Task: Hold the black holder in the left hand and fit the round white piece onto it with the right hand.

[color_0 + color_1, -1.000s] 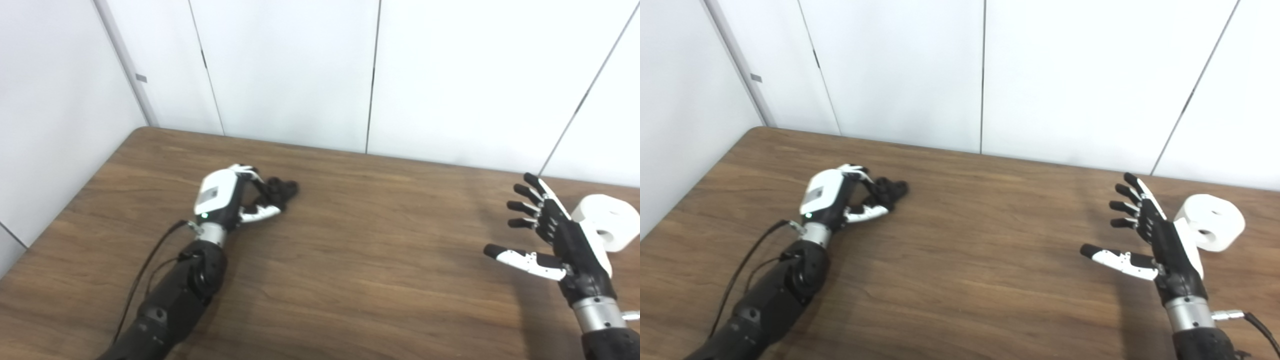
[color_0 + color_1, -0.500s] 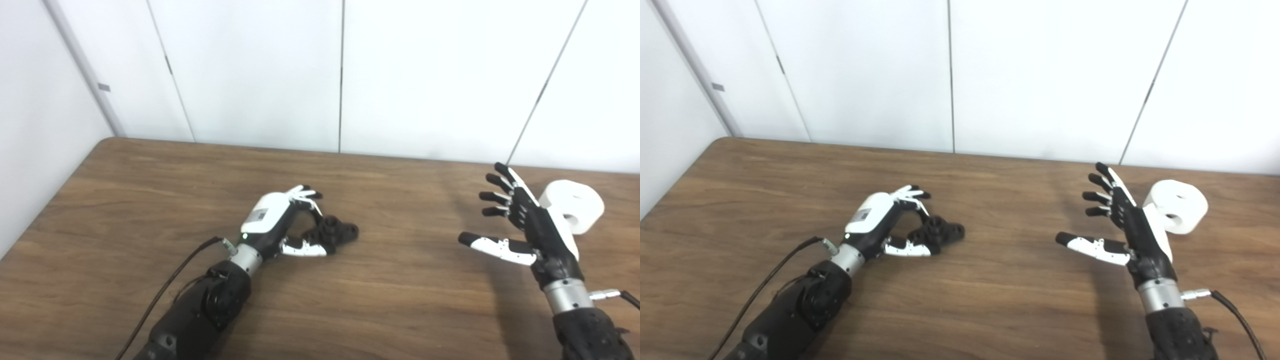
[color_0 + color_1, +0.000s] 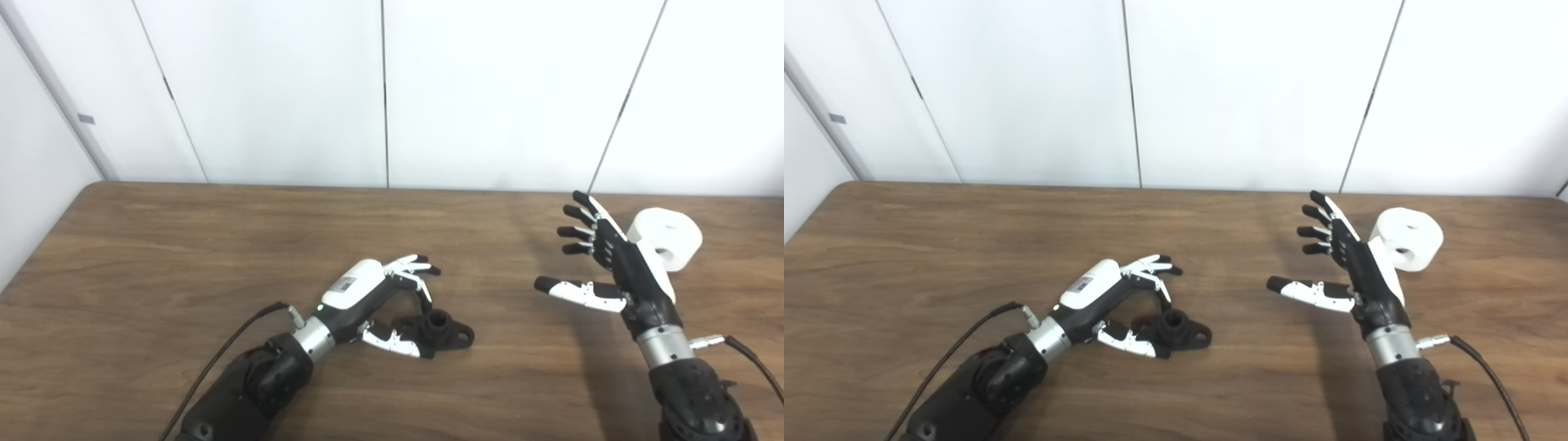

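Brown wood-grain table fills the view, white panelled wall behind it. Nearest, at centre-left, the small black plastic holder with a short upright tube is held in the left hand; the left hand has its thumb and index finger closed on the holder's left end, the other fingers extended. Over to the right, the right hand hovers wide open, empty. Just beyond it, far right, the round white roll-shaped piece sits on the table.
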